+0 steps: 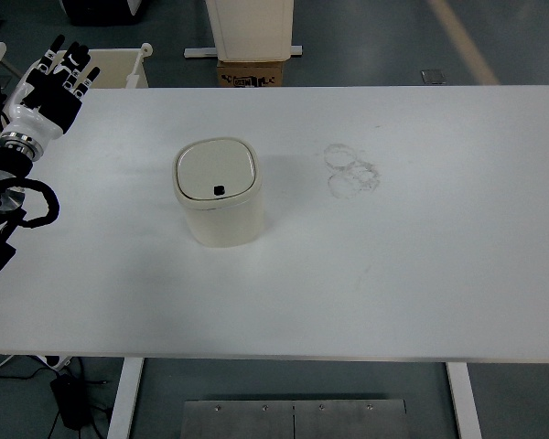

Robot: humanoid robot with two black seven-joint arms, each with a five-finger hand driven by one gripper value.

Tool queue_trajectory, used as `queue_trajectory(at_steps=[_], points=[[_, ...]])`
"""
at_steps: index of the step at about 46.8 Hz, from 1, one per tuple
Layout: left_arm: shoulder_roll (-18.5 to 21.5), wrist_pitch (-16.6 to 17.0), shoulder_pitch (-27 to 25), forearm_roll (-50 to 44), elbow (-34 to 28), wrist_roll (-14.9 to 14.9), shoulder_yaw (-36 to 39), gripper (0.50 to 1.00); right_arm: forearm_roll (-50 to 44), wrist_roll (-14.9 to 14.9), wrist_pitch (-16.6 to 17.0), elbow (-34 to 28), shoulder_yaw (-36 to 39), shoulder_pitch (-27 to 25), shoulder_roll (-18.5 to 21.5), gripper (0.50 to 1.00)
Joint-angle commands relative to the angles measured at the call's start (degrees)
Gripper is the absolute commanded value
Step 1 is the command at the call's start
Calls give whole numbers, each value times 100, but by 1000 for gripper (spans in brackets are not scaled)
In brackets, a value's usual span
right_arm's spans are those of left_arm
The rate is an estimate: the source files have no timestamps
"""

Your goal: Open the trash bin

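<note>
Left of centre on the white table, cream trash bin stands upright, lid shut; left hand raised at far-left edge, fingers spread, empty, well apart.

no legible text anywhere

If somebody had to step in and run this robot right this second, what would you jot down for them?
Left hand: raised at the table's far left edge, fingers spread, holding nothing. Right hand: out of view.
The small cream plastic trash bin stands upright on the white table, left of centre, well clear of the hand.
Its square lid lies flat and closed, with a small black button at its near edge.
Done: nothing yet. Left: reach the bin and open the lid, probably by pressing that button.
Faint ring marks on the table, right of the bin.
</note>
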Motion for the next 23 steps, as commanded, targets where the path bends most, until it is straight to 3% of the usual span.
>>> queue_trajectory(at_steps=[1,23], points=[[3,16,-16,35,8,100,0,1000,0,0,0,0,6,0,0,993],[65,43,-183,17,-18,224,0,1000,0,0,0,0,-3,0,0,993]])
